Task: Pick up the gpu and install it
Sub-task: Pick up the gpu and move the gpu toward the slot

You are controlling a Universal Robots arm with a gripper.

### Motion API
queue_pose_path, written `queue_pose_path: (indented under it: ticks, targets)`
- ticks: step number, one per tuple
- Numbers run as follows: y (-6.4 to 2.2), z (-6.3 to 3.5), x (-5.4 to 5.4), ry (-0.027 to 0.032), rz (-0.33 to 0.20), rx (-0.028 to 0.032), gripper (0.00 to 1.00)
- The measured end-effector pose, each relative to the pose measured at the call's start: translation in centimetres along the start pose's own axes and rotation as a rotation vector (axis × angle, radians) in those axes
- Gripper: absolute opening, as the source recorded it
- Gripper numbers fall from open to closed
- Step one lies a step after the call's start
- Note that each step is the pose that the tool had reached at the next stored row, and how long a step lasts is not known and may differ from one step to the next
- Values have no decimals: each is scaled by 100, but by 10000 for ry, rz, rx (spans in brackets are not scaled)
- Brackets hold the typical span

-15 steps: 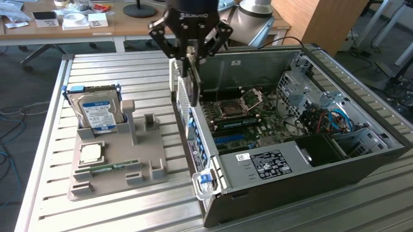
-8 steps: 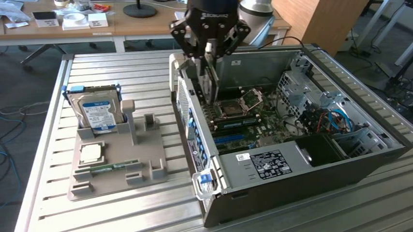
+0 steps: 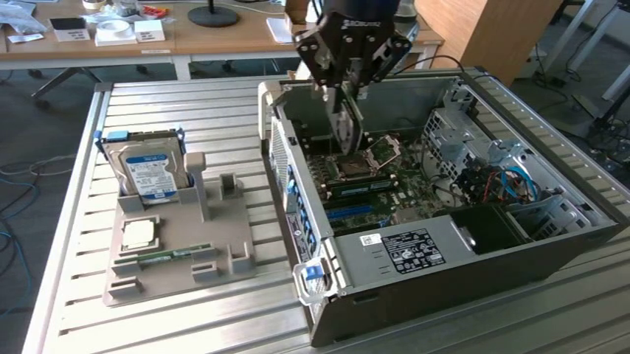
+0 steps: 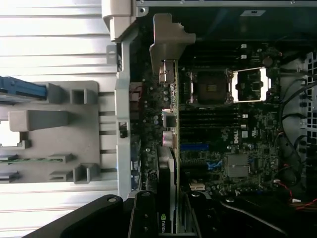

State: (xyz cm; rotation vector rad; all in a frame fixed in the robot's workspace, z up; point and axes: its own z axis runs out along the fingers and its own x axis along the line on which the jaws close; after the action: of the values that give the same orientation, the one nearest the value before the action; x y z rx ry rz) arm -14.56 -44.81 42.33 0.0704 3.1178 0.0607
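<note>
**Hidden ends, unreadable print**

In the exterior view the arm (image 3: 359,9) runs off the picture's top edge above the gripper (image 3: 347,92). The gripper's fingers cover the upper end of the gpu (image 3: 344,131). Whether the gpu's lower edge touches the motherboard (image 3: 379,181) cannot be told. The hard drive (image 3: 147,166) has its lower end sunk out of sight in the grey holder (image 3: 182,269). The print on its label is too small to read, as is the white sticker (image 3: 406,251) on the computer case (image 3: 473,273). The table (image 3: 197,324) is cut off at its near edge.
</note>
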Motion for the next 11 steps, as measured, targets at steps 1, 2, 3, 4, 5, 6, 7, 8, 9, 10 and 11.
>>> queue_pose_path:
  ticks: [1,2,3,4,5,6,7,8,9,10,11]
  targets:
    - [2,1,-44,1,2,0,27]
    - [4,2,-90,1,1,1,27]
    - [6,3,-138,1,-1,0,27]
    - [8,5,-182,0,0,-1,27]
    - [10,6,-227,0,2,-1,27]
    - [12,7,-272,0,0,-1,27]
    - [14,8,-319,0,0,-1,27]
    - [16,9,-363,0,1,-2,27]
    - [18,10,-408,0,2,-1,27]
    - [20,11,-456,0,-1,-1,27]
    - [22,12,-501,0,0,-1,27]
